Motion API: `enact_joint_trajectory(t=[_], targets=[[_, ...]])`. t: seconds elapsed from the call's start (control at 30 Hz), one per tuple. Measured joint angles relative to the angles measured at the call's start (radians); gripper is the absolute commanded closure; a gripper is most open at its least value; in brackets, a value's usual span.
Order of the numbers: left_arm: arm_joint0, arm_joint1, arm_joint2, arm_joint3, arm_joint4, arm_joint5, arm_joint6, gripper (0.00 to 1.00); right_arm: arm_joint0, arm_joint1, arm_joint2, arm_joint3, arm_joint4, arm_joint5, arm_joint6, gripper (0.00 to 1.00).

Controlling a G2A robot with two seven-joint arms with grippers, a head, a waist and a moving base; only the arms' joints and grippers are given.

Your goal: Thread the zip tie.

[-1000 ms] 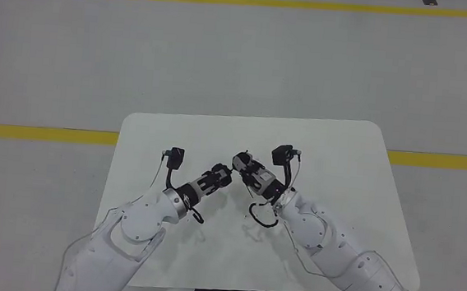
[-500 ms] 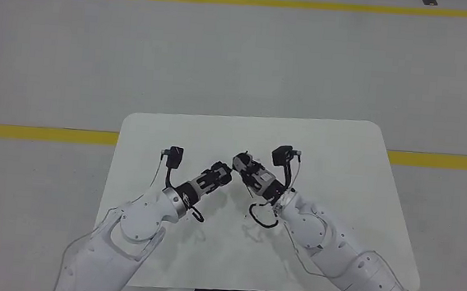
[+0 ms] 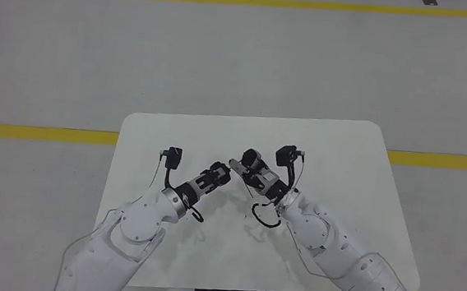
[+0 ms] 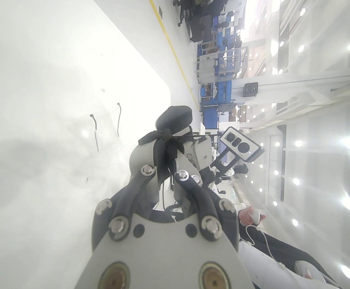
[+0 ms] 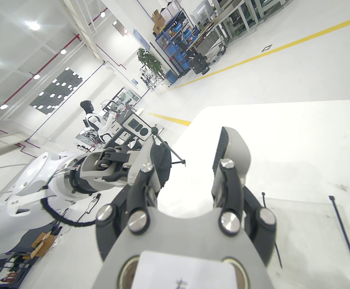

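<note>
The black plastic zip tie (image 5: 167, 145) is in the air above the white counter (image 3: 340, 154). It stands out from the left fingers (image 3: 217, 175), which are drawn close together. Since nothing else supports it, I judge that they pinch it near one end.

The right fingers (image 5: 232, 153) are spread wide and hold nothing. The tie lies against, or just beside, the ribbed pad of the right finger nearer the left arm; I cannot tell whether it touches. Its long axis slants across that pad, and its free tip pokes into the gap between the two right fingers. So the left arm has the tie, and the right fingers are just beside it and already straddle its tip. As I read it, the next move depends on bringing that tip squarely between the right pads, or to the tie's own head.

The spot where the left fingers pinch the tie is hidden behind the right finger. A small knob shows at each end of the tie, and I cannot say which is the head. From above, the tie is too thin to make out.

Two spare black zip ties (image 5: 272, 231) (image 5: 339, 216) lie flat on a clear sheet (image 5: 300, 219) on the counter, below the fingers and well apart from them.
</note>
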Motion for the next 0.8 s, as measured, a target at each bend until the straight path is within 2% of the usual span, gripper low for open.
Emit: enact_joint_trajectory(t=[0.13,0.27,0.43,0.53,0.7,0.8], targets=[[0.001,-0.001,-0.004,-0.006,-0.030,-0.004,-0.001,1.00,-0.014,0.010,0.014,-0.018,-0.040,0.000,-0.020,0.00],[0.001,0.000,-0.015,-0.019,-0.066,-0.004,-0.013,1.00,-0.048,0.033,0.035,-0.056,-0.110,0.000,-0.084,0.00],[0.005,0.001,-0.023,-0.034,-0.110,-0.003,-0.034,1.00,-0.096,0.076,0.058,-0.086,-0.231,0.000,-0.167,0.00],[0.008,0.002,-0.023,-0.046,-0.107,-0.002,-0.035,1.00,-0.120,0.102,0.068,-0.091,-0.286,0.000,-0.216,0.00],[0.015,0.003,-0.021,-0.067,-0.118,0.000,-0.033,1.00,-0.143,0.143,0.073,-0.098,-0.385,0.000,-0.286,0.00],[0.016,0.003,-0.020,-0.075,-0.125,0.004,-0.035,1.00,-0.148,0.155,0.068,-0.101,-0.418,0.000,-0.304,0.00]])
